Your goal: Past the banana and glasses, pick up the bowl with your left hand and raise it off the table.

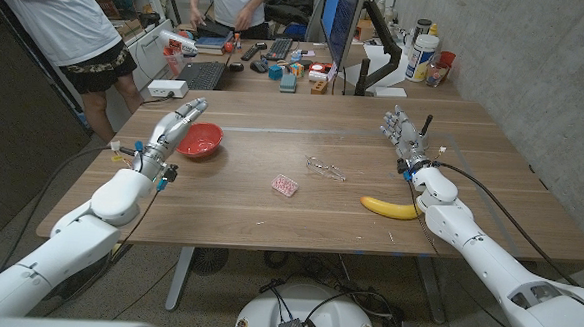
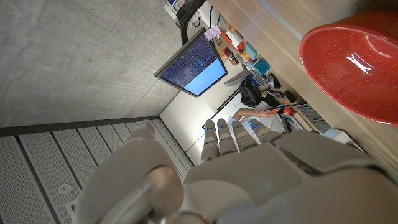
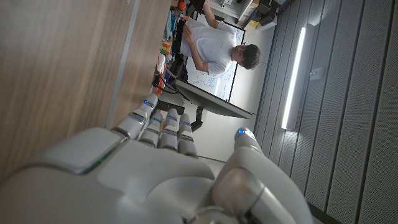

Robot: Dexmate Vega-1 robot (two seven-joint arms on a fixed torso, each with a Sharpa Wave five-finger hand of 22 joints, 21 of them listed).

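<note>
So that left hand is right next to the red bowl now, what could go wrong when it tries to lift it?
The left hand hovers beside and above the red bowl with fingers apart, holding nothing yet. The bowl looks shallow, smooth and glossy, so a grip on its rim could slip or tip it. It also lies near the table's left edge, so a nudge might slide it toward that edge. The banana and glasses lie well away, so hitting them seems unlikely.

Wooden table [image 1: 269,222], red bowl [image 1: 201,140], glasses [image 1: 325,168], banana [image 1: 388,207], pink packet [image 1: 285,186]
</note>
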